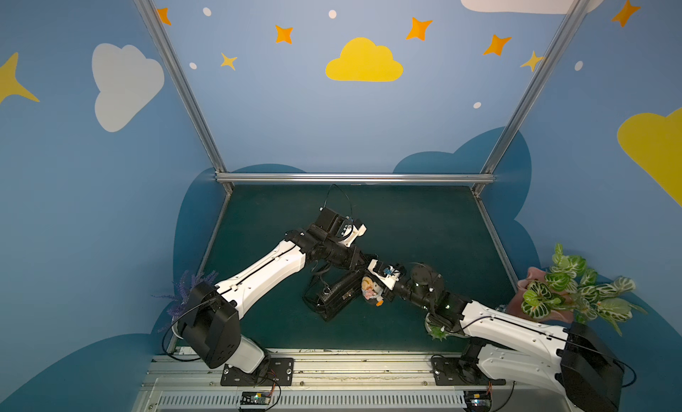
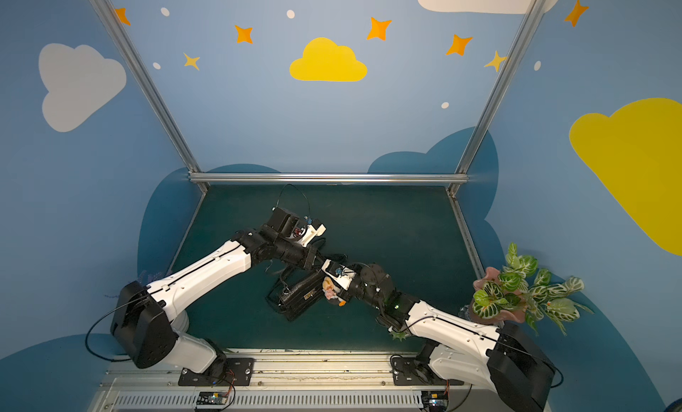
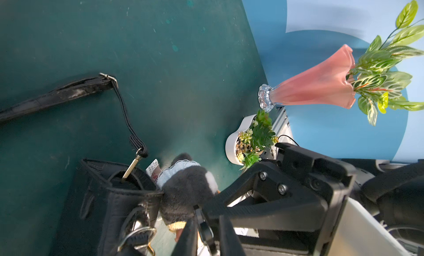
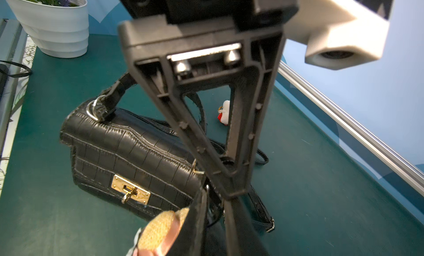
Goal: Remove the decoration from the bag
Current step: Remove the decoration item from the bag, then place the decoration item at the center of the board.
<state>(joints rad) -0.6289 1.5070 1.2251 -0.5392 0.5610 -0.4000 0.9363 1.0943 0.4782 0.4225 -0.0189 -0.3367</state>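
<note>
Nearest the lens, right wrist view: black fingers of right gripper (image 4: 214, 197), tips together on crowded metal hardware; pinched piece, if any, not discernible. Woven straw-coloured doll hat (image 4: 164, 229) just beside them.

Largest first: small glossy black crocodile-textured handbag (image 1: 334, 295) with gold turn clasp (image 4: 130, 190), short top handle and thin black strap, on the dark green desk (image 1: 424, 225), about midway between left and right edges, nearer the near edge. Judged semi-stiff, light, slick-skinned; likely to slide under any pull unless pinned at handle or ring.

Next, plush decoration (image 1: 372, 289): blond doll plus fluffy dark-grey-and-white penguin with orange foot, hanging at the handbag's right end, touching it, not yet off. Judged soft, very light, compressible; poor purchase on fur, so no hold there.

Then a white-and-red plush figure (image 4: 224, 112), loose on the desk beyond the handbag, apart from it.

Last, the black snap clip (image 3: 204, 229) joining decoration to handbag: small, rigid, best place for a grip; spring gate likely in need of a squeeze before release. Fingers of left gripper (image 4: 229, 191) nearly together, apparently clamped on that clip.
</note>
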